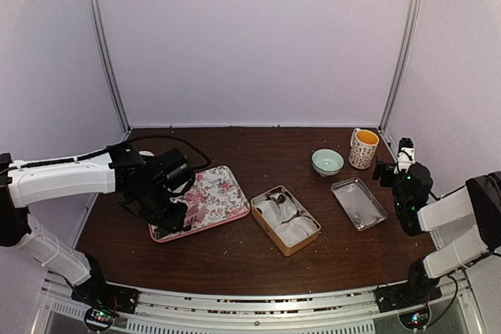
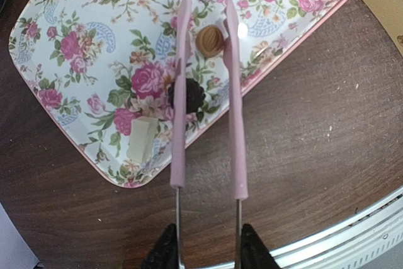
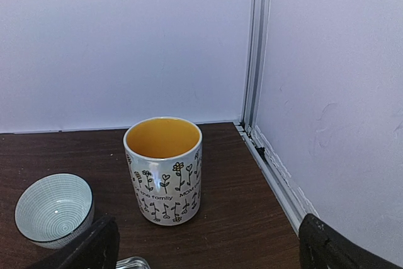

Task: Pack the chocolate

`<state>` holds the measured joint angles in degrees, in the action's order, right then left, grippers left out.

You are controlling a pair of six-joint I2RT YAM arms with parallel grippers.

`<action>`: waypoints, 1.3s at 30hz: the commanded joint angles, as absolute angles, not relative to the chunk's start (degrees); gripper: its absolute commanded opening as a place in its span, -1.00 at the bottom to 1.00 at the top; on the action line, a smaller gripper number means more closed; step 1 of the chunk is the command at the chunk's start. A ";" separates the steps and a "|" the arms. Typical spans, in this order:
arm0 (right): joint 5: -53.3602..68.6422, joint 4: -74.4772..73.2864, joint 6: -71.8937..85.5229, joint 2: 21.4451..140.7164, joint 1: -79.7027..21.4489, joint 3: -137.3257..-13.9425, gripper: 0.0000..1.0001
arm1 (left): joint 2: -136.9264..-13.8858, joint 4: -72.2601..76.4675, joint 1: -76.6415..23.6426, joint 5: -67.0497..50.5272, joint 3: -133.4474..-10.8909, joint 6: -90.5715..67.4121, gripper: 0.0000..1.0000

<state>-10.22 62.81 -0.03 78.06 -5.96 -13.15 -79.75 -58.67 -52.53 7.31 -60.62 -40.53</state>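
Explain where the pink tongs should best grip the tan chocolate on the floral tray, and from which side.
Pinch the tan chocolate across its widest rounded sides, pink tongs coming from above with one arm each side. It sits low on the floral tray, and lies between the arms.

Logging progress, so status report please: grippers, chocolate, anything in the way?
Left gripper shut on pink tongs. Right gripper open, empty, by mug. Tan chocolate between tong tips, over floral tray. No obstruction seen.
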 commanded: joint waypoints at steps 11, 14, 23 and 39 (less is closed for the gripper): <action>-9.93 62.92 0.09 77.88 -5.45 -14.00 1.00 | -77.77 -60.33 -52.21 8.23 -63.15 -40.17 -0.45; -9.93 62.93 0.10 77.91 -5.49 -13.94 1.00 | -77.20 -60.38 -52.21 8.48 -63.18 -40.23 -0.47; -9.89 62.93 0.14 77.92 -5.45 -14.02 1.00 | -76.86 -60.30 -52.21 8.32 -63.03 -40.29 -0.49; -9.93 62.89 0.09 77.91 -5.47 -13.92 1.00 | -78.84 -58.99 -52.21 8.70 -62.99 -39.85 -0.29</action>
